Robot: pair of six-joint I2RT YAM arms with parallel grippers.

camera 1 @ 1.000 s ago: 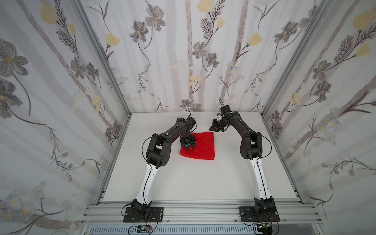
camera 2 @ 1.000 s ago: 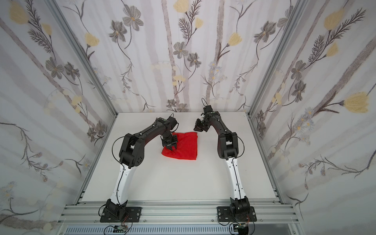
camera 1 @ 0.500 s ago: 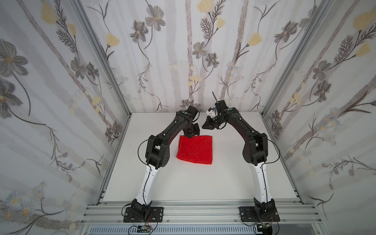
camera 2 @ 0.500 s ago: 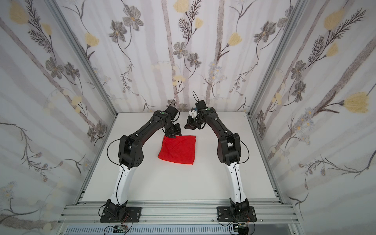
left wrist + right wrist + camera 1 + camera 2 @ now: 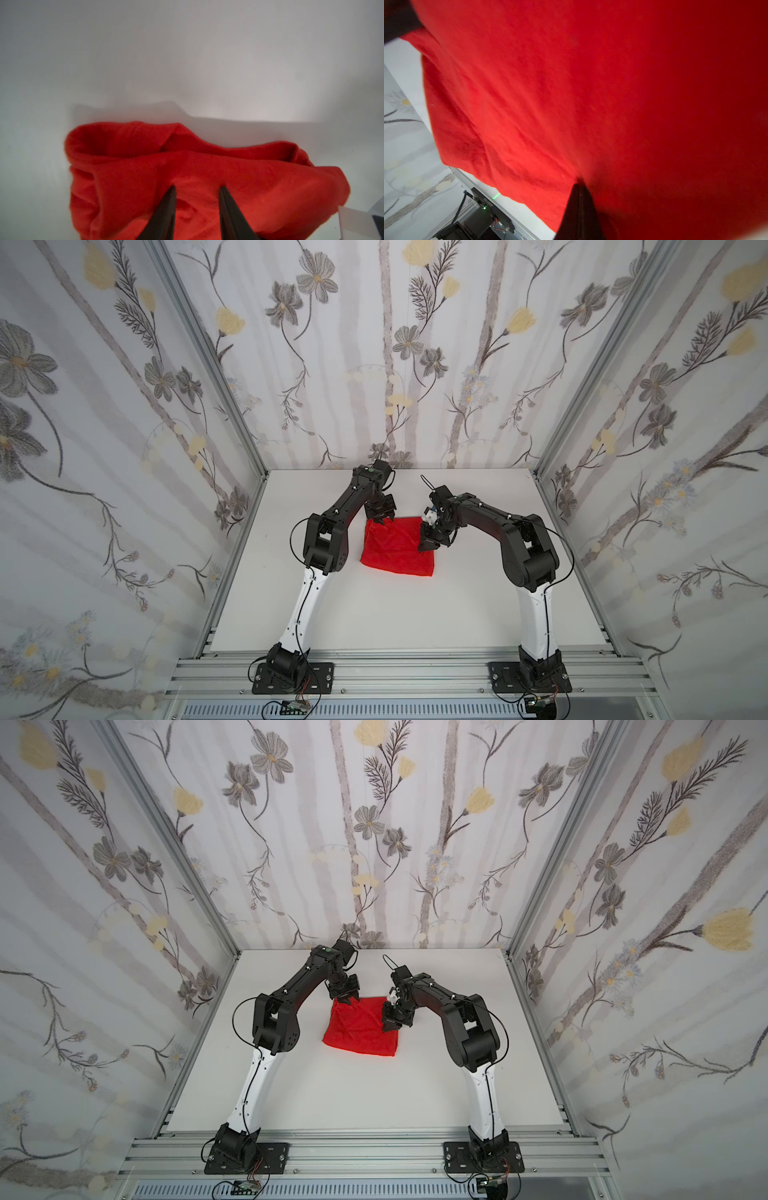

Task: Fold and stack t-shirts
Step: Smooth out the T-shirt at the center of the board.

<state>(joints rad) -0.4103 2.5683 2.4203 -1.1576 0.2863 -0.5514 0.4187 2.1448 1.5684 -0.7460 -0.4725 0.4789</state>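
Folded red t-shirt (image 5: 395,549) on desk (image 5: 374,614). Left end effector (image 5: 381,520) open at far-left corner; right end effector (image 5: 428,548) closed at right edge.

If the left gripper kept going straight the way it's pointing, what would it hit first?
Most likely the red t-shirt. The left gripper points down at the cloth near its far edge, jaws apart; the wrist view cannot show whether the tips already touch it.

1. Wide bare surface (image 5: 386,614) in front of the folded t-shirt (image 5: 392,549), between the arm bases (image 5: 291,672): room to pass.
2. Left claw (image 5: 380,517) crowds the shirt's far corner, right claw (image 5: 430,545) sits over its right edge.
3. Walls (image 5: 124,489) hem three sides.
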